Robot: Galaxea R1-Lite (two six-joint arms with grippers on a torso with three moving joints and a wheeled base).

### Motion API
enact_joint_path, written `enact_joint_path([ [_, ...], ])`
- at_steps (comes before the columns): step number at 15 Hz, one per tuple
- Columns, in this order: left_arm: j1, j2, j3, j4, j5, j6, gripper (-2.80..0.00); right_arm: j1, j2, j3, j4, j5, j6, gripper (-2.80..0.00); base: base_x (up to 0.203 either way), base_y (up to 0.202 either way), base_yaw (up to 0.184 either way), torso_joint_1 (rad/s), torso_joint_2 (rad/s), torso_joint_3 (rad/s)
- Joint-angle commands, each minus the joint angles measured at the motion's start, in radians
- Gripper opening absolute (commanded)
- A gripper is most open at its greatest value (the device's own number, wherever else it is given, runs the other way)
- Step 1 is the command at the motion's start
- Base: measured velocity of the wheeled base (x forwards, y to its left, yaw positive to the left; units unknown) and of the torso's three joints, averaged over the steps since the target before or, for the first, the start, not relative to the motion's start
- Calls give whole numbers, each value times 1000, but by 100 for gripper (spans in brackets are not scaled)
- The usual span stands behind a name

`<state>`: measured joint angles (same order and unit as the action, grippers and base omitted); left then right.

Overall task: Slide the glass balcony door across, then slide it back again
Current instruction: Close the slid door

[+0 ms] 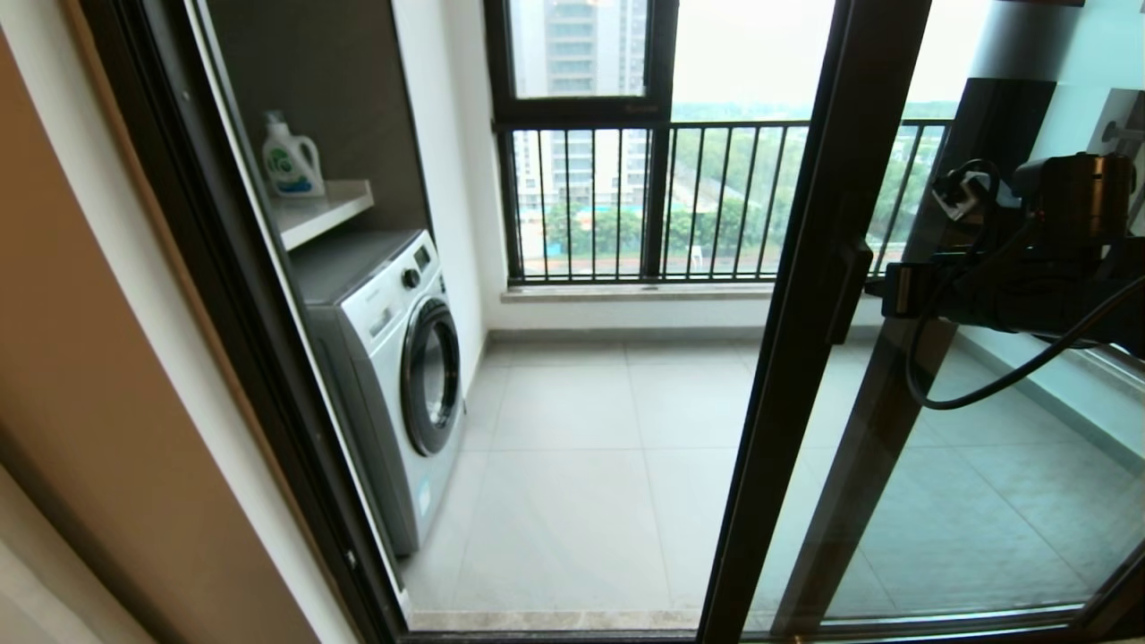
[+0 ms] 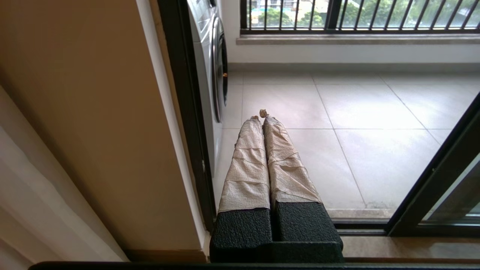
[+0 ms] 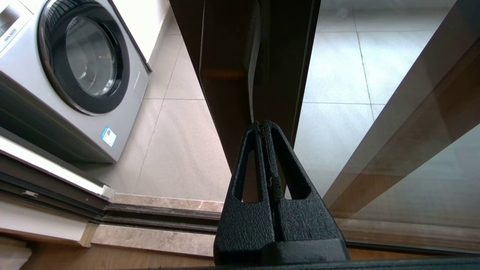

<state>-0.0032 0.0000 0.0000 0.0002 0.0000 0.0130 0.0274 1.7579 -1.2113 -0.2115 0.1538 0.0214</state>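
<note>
Right gripper (image 3: 263, 125): black fingers pressed together, nothing between them, tips at or just short of the door's handle (image 3: 228, 48); contact cannot be confirmed. Head view shows only this arm's wrist and cables beside the handle, fingers hidden. Left gripper (image 2: 262, 117): tape-wrapped fingers closed, empty, hanging low near the doorway's left jamb; visible in its wrist view alone. Glass balcony door (image 1: 805, 295) stands right of centre, doorway open to its left. Beyond: washing machine (image 1: 394, 358), detergent bottle (image 1: 291, 159) on shelf (head view only), railing (image 1: 680, 201).
</note>
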Motion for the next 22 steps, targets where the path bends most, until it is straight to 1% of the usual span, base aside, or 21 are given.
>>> enact_joint_path([
  [1,0,2,0,0,0,1,-280,5,6,-2,-3,4,0,-280,0,0,0,0,0,0],
  [4,0,2,0,0,0,1,-280,28,6,-1,-3,4,1,-280,0,0,0,0,0,0],
  [7,0,2,0,1,0,1,-280,27,9,-1,-3,4,2,-280,0,0,0,0,0,0],
  [14,0,2,0,0,0,1,-280,-51,-45,13,-2,10,-1,-280,0,0,0,0,0,0],
  [18,0,2,0,0,0,1,-280,-72,-95,12,-2,14,2,-280,0,0,0,0,0,0],
  [22,0,2,0,0,0,1,-280,-80,-32,-21,-3,8,1,-280,0,0,0,0,0,0],
])
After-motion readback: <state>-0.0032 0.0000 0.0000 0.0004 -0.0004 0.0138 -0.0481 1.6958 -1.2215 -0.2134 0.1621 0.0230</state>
